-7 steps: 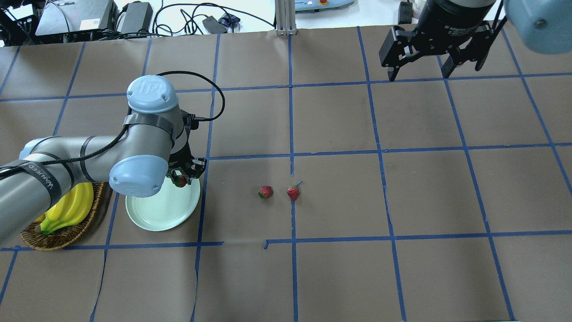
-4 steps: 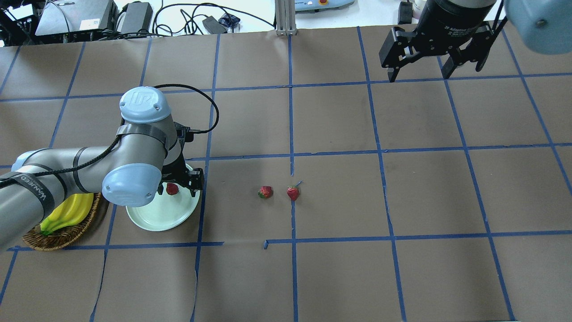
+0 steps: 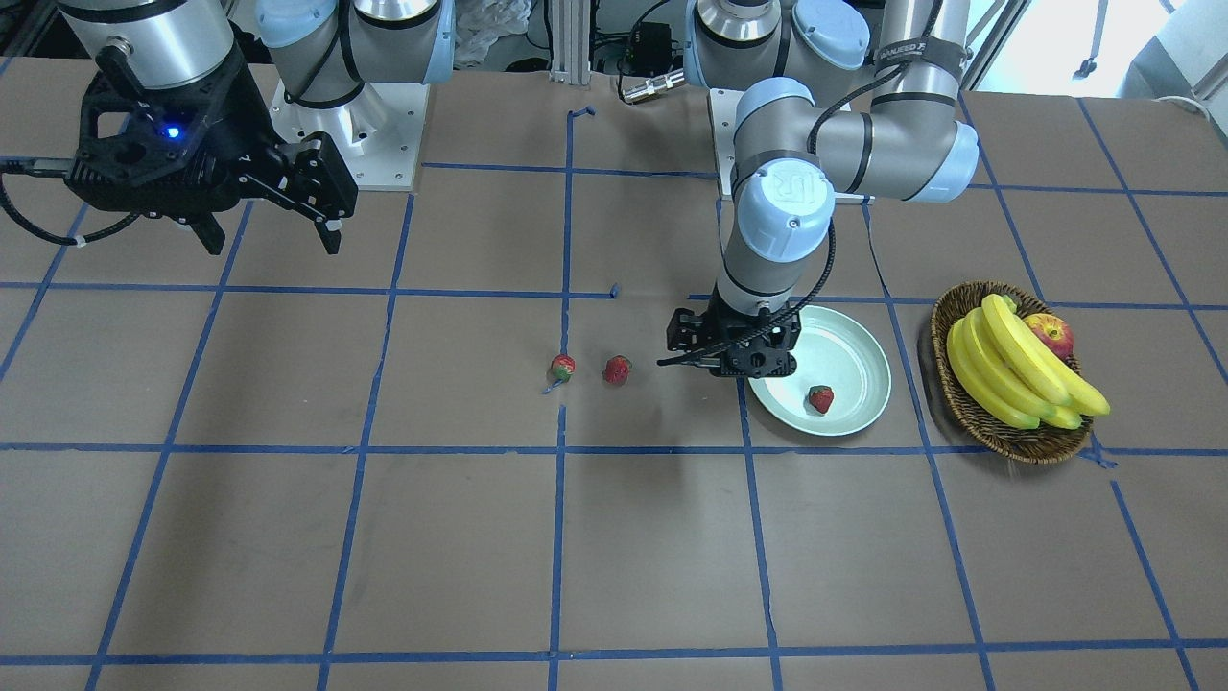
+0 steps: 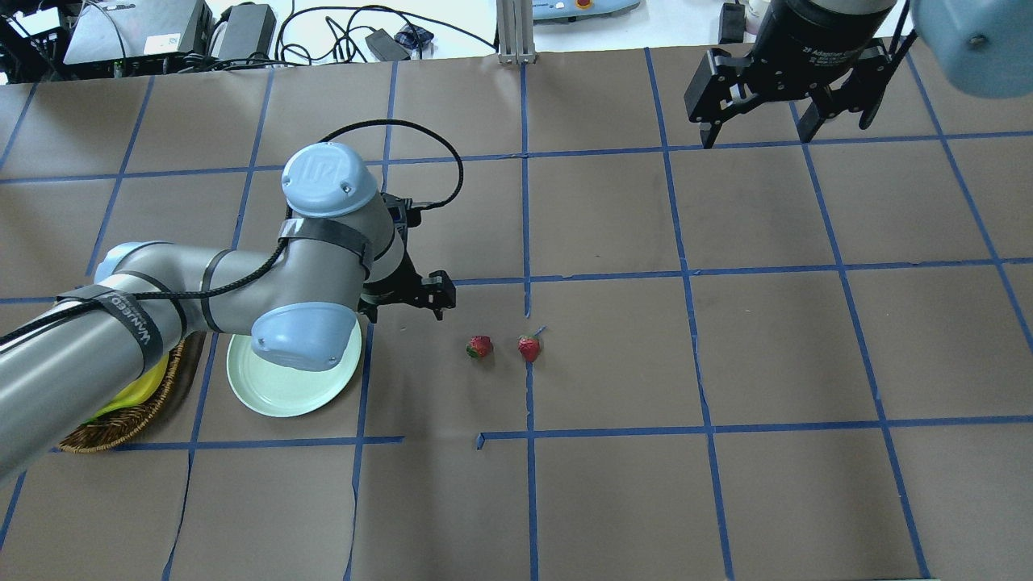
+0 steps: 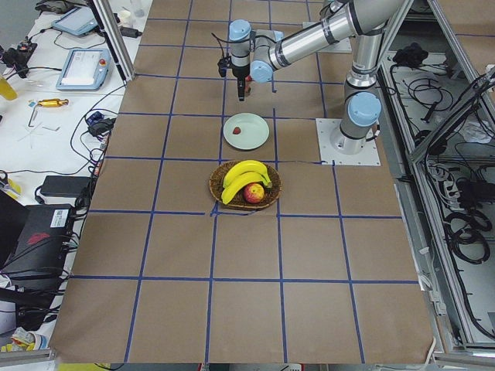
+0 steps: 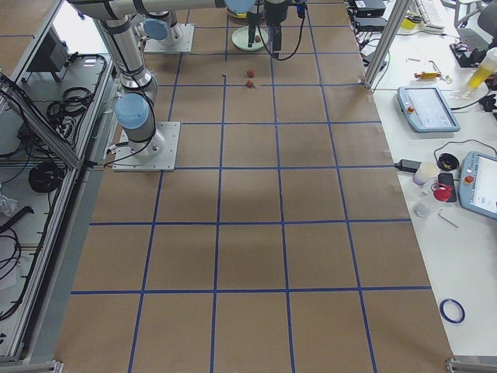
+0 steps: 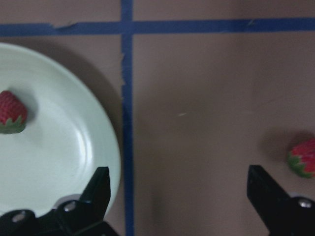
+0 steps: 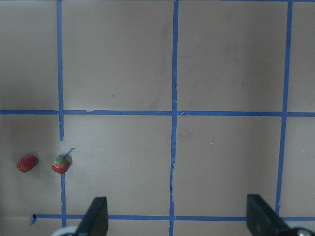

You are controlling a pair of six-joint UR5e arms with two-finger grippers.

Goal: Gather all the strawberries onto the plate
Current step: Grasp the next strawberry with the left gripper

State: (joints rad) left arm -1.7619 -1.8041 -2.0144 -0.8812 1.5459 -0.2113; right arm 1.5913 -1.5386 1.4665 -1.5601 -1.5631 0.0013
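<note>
Exterior front-facing: reveals one strawberry (image 3: 820, 398) lying in plate (image 3: 857, 357), masked overhead by left arm (image 4: 242, 282); left claw (image 7: 178, 177) spread, empty, by rim; two strawberries (image 4: 479, 347) (image 4: 529, 349) loose on table (image 4: 726, 363); basket (image 3: 1007, 440) with bananas (image 3: 1007, 369) beyond plate.

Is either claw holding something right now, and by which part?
Nothing is held: the left gripper and right gripper are both open and empty; one strawberry lies loose on the plate.

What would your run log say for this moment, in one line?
left claw open, empty, at plate edge | right claw open, empty | one strawberry on plate | two strawberries on table | task unfinished
</note>
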